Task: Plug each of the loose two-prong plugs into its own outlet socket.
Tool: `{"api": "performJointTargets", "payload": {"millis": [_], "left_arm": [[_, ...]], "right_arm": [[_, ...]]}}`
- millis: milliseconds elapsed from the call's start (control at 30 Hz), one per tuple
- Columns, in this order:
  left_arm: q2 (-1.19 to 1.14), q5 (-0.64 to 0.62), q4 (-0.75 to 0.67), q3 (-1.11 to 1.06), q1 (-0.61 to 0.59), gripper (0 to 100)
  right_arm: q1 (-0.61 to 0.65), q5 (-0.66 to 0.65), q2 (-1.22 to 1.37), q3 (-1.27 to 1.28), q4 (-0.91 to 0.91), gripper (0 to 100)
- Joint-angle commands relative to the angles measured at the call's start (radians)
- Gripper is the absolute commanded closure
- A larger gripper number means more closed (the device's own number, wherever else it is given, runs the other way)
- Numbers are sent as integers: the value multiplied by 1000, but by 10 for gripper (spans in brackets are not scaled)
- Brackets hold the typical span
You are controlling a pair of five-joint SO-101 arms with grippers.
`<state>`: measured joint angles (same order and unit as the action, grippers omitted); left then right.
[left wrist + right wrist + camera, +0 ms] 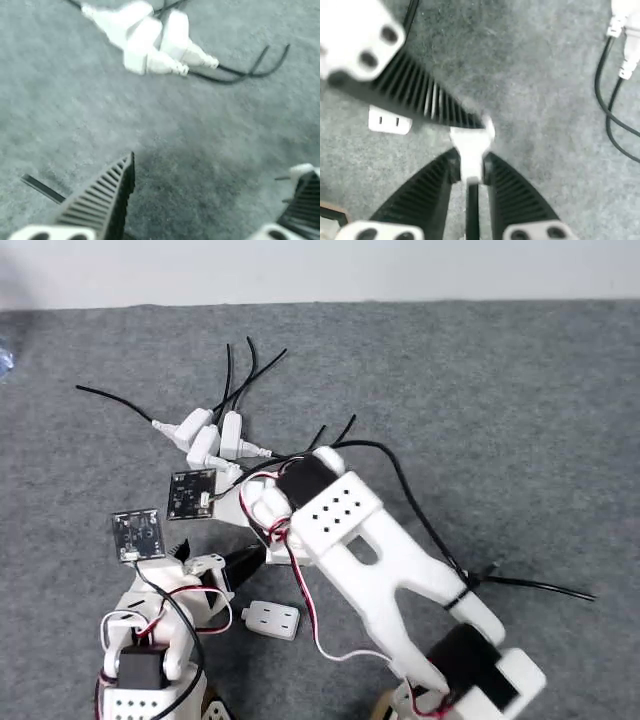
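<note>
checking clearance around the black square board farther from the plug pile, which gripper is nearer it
Left. The left gripper sits just beside the black square board, jaws open; the right gripper is farther off, holding a white plug.

The high camera looks down from above the near edge over the grey mat (520, 390) to the cluster of white plugs (210, 440) at the far left. My left wrist camera, low behind my left gripper (215, 165), faces that same cluster from close by. My right wrist camera points nearly straight down past my right gripper (470, 157), closer still, and shares the outlet block (390, 121) with the high view.
</note>
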<state>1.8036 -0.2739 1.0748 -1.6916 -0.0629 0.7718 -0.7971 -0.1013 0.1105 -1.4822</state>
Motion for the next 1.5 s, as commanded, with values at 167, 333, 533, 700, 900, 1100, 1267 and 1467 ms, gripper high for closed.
{"api": "performJointTargets", "payload": {"millis": [167, 333, 533, 700, 900, 1100, 1267, 1467], "left_arm": [[6, 15, 2, 8, 6, 542], [6, 15, 2, 8, 6, 542], [6, 15, 3, 8, 6, 542], [6, 15, 3, 8, 6, 542], [6, 15, 3, 8, 6, 542], [6, 15, 3, 8, 6, 542], [6, 15, 6, 8, -6, 542], [6, 155, 77, 8, -204, 542]], "right_arm": [[31, 9, -105, -35, -27, 990], [-5, 2, -105, 114, 88, 990], [-104, -43, -105, 270, 213, 990], [-151, -84, -105, 354, 274, 990], [-151, -101, -105, 416, 300, 987], [-150, -97, -107, 453, 292, 883], [-119, -103, -110, 450, 335, 697], [-64, -97, -85, 453, 433, 718]]}}
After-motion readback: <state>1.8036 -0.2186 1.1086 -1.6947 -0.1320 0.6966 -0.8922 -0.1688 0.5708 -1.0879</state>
